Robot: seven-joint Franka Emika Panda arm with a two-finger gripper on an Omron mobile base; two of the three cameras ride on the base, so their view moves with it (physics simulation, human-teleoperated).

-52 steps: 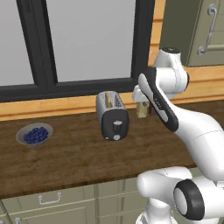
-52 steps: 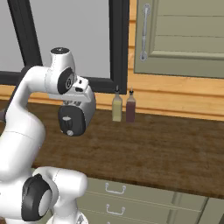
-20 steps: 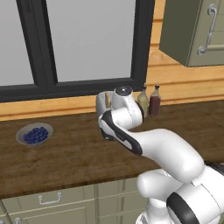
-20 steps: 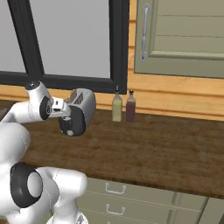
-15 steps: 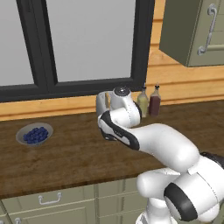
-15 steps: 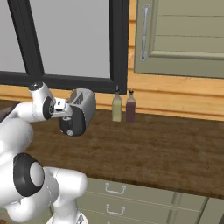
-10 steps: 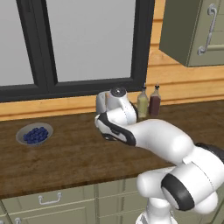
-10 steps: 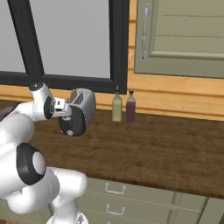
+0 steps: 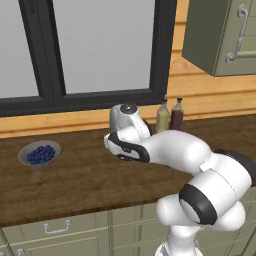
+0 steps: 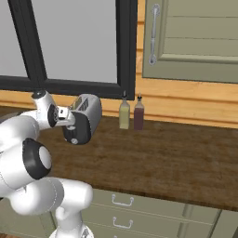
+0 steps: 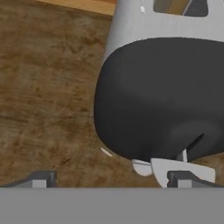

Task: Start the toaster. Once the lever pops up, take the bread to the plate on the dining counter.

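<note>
The toaster (image 10: 83,118) stands on the dark wooden counter (image 10: 176,158) below the window (image 9: 100,45), near the back wall, with its rounded black front panel facing out toward the robot. In the right base view its silver body and slotted top show clearly, and the hand (image 10: 65,118) sits right against the toaster's black front, at the side nearer the arm. In the left base view the arm bends low across the counter and covers most of the toaster (image 9: 125,117), leaving a bit of its silver top visible above the wrist. In the hand view the toaster's black front (image 11: 162,100) looms very close, with the silver top and a slot opening above it; a tan edge inside the slot may be the bread (image 11: 175,6), though too little shows to be sure. The hand (image 11: 111,179) is released, its two dark fingertips (image 11: 39,178) spread wide apart at the bottom of that view, one over bare counter and the other just under the toaster's front by a small pale part low on the panel. Nothing is grasped. Two bottles (image 10: 131,111), one yellowish and one dark red, stand side by side against the wall beside the toaster. A grey bowl of blueberries (image 9: 40,153) rests on the counter well apart from the toaster on its other side. A green cabinet (image 10: 195,37) hangs above the counter.
</note>
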